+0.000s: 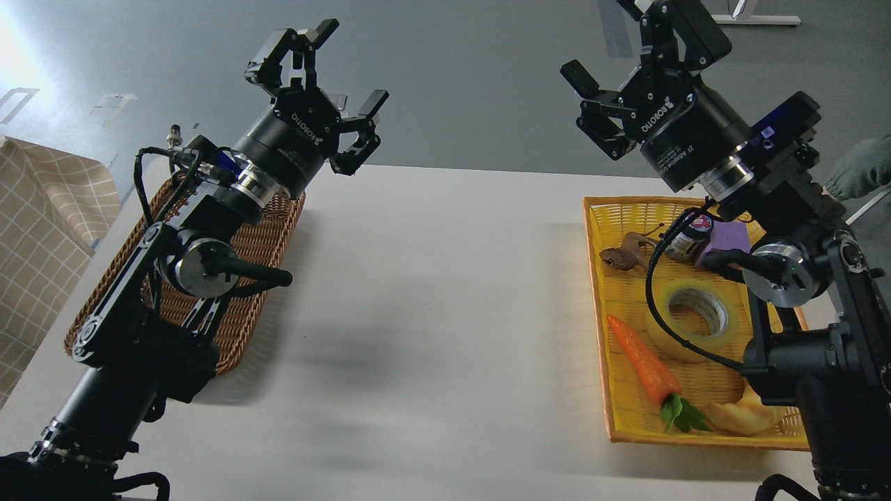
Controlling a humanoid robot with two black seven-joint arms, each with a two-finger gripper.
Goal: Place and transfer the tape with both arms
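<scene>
Head view only. Tape (694, 318), a wide roll of translucent yellow packing tape with a grey-white core, lies flat in the yellow woven plastic basket (597, 292) at the right of the white desk (431, 292). Untouched; nothing grips it. Sharing the basket: orange toy carrot with green leaves (644, 362) just left of the roll, pale yellow croissant (745, 416) nearer the front edge, brown figurine (623, 256), small dark bottle (686, 240) and purple block (731, 236) at the back.

Right gripper (609, 80) raised above the basket's far end, jaws spread wide, holding nothing. Judged poised for a descent onto the roll.

Left gripper (327, 90) raised over the brown wicker basket (264, 243) at the desk's left, jaws likewise wide apart and empty. Probably waiting to receive. Bare desk between the baskets suits a hand-over.
</scene>
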